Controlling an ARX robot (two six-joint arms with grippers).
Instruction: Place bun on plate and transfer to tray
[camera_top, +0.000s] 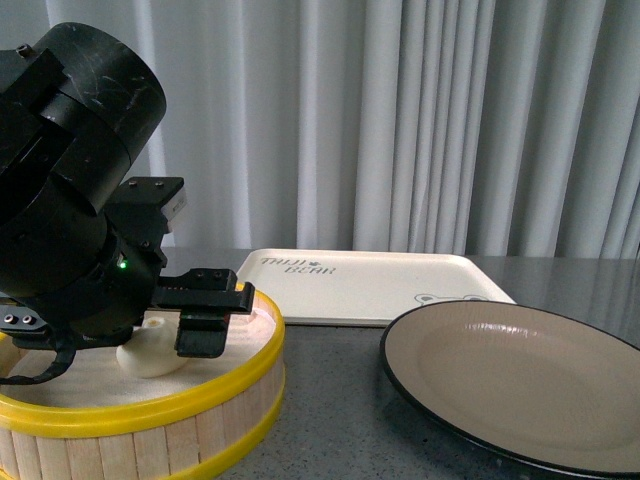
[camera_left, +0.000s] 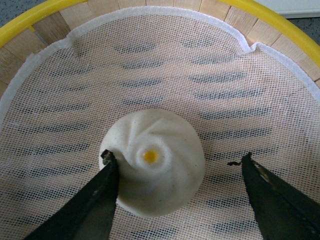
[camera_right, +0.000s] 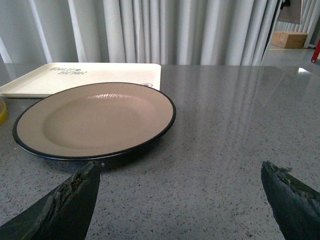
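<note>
The cream-white bun (camera_left: 152, 167) with a pleated top and a yellow dot sits on the mesh liner inside the yellow-rimmed steamer basket (camera_top: 200, 395); it also shows in the front view (camera_top: 150, 357). My left gripper (camera_left: 175, 160) is open over the bun, one finger (camera_left: 97, 192) touching its side, the other apart from it. The tan plate (camera_top: 520, 375) with a black rim lies empty on the table at the right, also in the right wrist view (camera_right: 95, 120). The cream tray (camera_top: 370, 285) lies behind it. My right gripper (camera_right: 180, 172) is open and empty, just in front of the plate.
The grey speckled table (camera_right: 225, 125) stretches to the right of the plate. A white pleated curtain (camera_top: 400, 120) hangs behind the table. A cardboard box (camera_right: 290, 39) sits far off behind the curtain's edge.
</note>
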